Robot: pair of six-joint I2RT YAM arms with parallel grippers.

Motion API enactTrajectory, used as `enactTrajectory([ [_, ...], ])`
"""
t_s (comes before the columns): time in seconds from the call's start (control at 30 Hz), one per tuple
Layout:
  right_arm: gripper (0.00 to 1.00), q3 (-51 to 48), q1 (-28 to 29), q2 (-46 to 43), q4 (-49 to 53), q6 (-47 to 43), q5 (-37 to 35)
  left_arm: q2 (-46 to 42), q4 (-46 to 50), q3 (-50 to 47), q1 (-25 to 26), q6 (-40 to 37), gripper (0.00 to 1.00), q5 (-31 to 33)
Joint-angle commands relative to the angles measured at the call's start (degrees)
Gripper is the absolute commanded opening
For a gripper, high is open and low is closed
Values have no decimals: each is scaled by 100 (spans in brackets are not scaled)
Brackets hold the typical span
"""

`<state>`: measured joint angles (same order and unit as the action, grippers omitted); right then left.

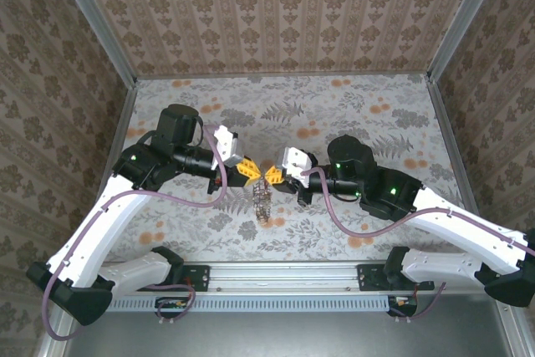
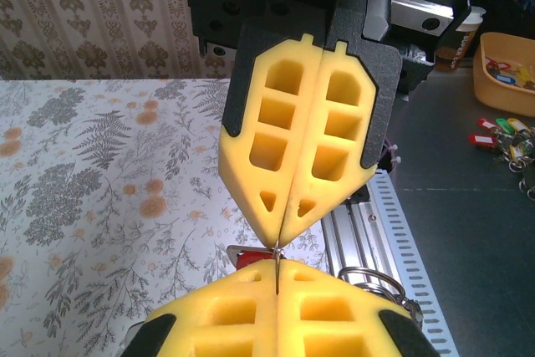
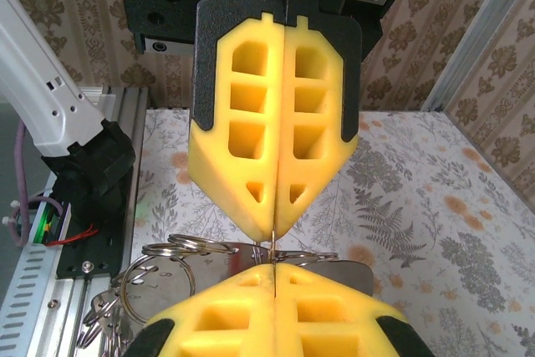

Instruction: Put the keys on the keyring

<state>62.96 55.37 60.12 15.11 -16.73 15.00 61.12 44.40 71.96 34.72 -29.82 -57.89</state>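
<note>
Left end effector (image 1: 252, 174), right end effector (image 1: 272, 175) pressed together tip-to-tip, pinching hanging keyring (image 1: 262, 204)

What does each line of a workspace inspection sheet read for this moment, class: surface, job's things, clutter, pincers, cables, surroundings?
Surface: floral-print cloth, flat.
Job's things: keyring of silvery split rings hangs in a bunch under the pincer tips; one red key head close by the tips; second key not made out.
Clutter: nothing seen.
Pincers: left pincer and right pincer both shut, tip to tip, with a thin metal strand, apparently the keyring's, nipped in each.
Cables: purple-grey cables loop along both arms.
Surroundings: patterned walls; tub of tagged keys off the table.
</note>
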Motion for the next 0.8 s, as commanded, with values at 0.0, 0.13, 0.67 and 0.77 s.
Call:
enactTrajectory([
  [0.0, 0, 259, 35, 18, -189, 14, 213, -13, -46, 2, 35, -119, 0, 7],
  [0.13, 0, 255, 35, 18, -219, 16, 242, 5, -46, 11, 44, -115, 0, 13],
  [0.67, 0, 169, 52, -69, -88, -10, 343, 5, -102, -22, 44, -65, 0, 75],
  [0.77, 0, 134, 52, -121, -70, -28, 446, -12, -81, -61, 44, -158, 0, 75],
])
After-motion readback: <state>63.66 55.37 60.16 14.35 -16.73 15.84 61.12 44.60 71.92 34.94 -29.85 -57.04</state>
